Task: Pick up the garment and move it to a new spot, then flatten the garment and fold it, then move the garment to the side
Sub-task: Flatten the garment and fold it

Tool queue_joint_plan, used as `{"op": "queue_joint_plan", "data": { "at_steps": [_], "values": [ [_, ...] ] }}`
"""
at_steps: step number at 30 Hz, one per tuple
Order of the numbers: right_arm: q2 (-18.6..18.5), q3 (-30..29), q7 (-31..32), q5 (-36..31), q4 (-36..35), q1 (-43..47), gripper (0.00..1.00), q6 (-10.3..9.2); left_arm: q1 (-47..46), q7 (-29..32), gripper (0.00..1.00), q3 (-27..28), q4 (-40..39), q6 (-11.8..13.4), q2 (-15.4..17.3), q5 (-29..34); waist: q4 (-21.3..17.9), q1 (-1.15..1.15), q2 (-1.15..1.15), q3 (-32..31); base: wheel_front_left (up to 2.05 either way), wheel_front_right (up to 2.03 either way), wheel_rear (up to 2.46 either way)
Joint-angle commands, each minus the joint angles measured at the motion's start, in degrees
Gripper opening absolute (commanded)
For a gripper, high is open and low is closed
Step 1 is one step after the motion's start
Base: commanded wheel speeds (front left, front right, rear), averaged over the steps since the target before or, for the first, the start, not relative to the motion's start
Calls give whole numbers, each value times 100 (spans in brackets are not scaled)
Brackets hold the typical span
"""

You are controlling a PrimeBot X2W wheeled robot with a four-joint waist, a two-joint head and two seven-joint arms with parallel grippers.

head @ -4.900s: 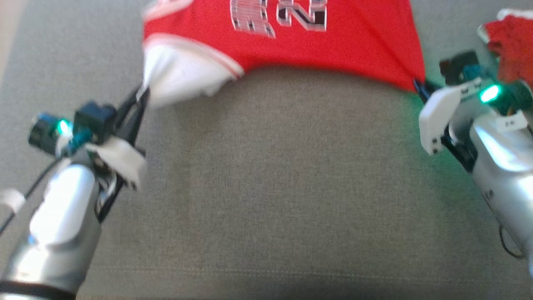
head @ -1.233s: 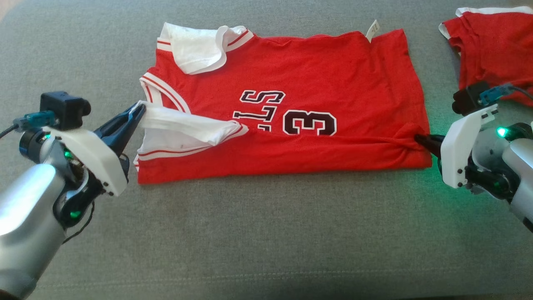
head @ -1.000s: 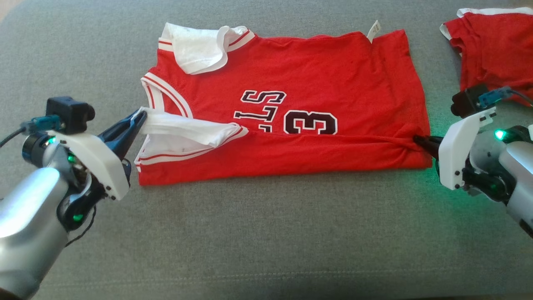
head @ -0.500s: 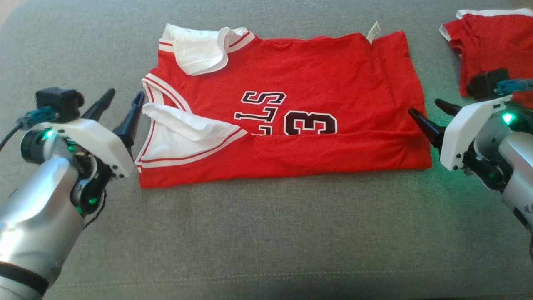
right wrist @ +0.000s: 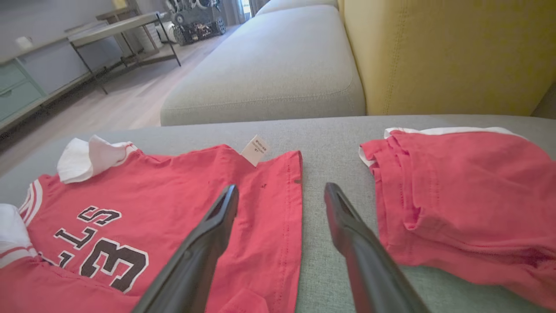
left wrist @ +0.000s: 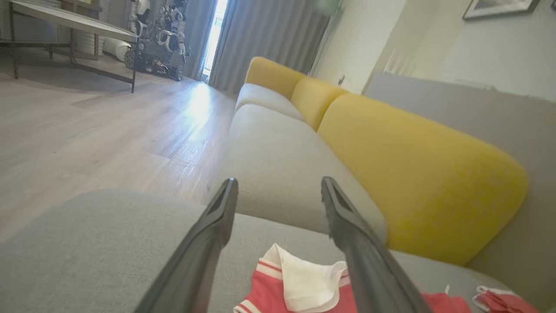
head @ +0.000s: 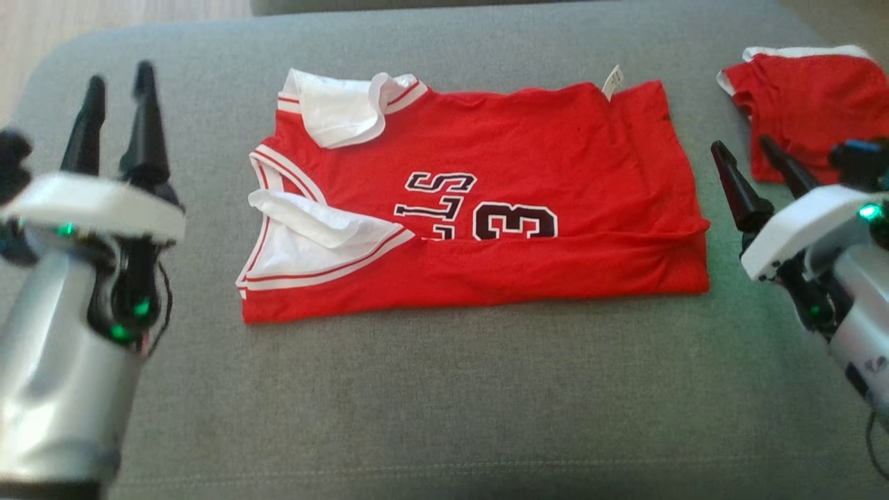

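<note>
A red jersey with white trim and a dark "3" lies flat on the grey cushion, its near edge folded up over the lettering. White sleeve flaps lie turned out at its left end. My left gripper stands open to the left of the jersey, fingers pointing away and holding nothing. My right gripper is open just beyond the jersey's right edge, also holding nothing. In the right wrist view the jersey sits left of my open right gripper. The left wrist view has the jersey's collar corner below my open left gripper.
A second red garment lies bunched at the cushion's far right, close to my right gripper; it appears as the red garment in the right wrist view. A yellow backrest and wooden floor lie beyond the cushion.
Both grippers let go of the jersey, opened and pulled back from its ends. The folded near edge now lies flat. The head camera has tilted slightly.
</note>
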Motion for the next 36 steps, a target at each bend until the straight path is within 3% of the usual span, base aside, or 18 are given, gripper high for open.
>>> {"op": "queue_joint_plan", "data": {
  "at_steps": [1,6,11,13,14,19,26,36],
  "values": [
    [-53,-99,-144,-45,-114,128,100,12,84,-39,100,440,-295,-9,101,117,3,0,0,-73,0,0,0],
    [-63,-746,-310,-403,-402,463,100,12,876,-40,100,1419,-1179,-170,-484,666,39,0,0,-194,0,0,0],
    [128,-2266,-316,-1584,-1193,1099,100,12,1570,-41,100,1826,-1807,-332,-979,1484,49,0,0,-218,0,0,0],
    [339,-2969,-316,-2096,-1583,1538,100,12,1829,-41,100,1838,-1946,-418,-1225,1779,72,0,0,-241,0,0,0],
    [566,-3584,-317,-2752,-1989,2010,100,12,2062,-41,100,1847,-1996,-539,-1476,1930,96,0,0,-261,0,0,0],
    [1401,-4607,-317,-3940,-2875,3067,100,12,2487,-41,100,1919,-1848,-685,-1772,2343,87,0,0,-323,0,0,0],
    [2139,-5034,-318,-4581,-3416,3625,100,12,2608,-41,100,1861,-1485,-669,-1860,2827,-37,0,0,-201,0,0,0],
    [2295,-4954,-318,-4745,-3556,3532,100,12,2048,-41,100,1761,-195,-301,-1858,3200,-271,0,0,7,0,0,0]
  ]
}}
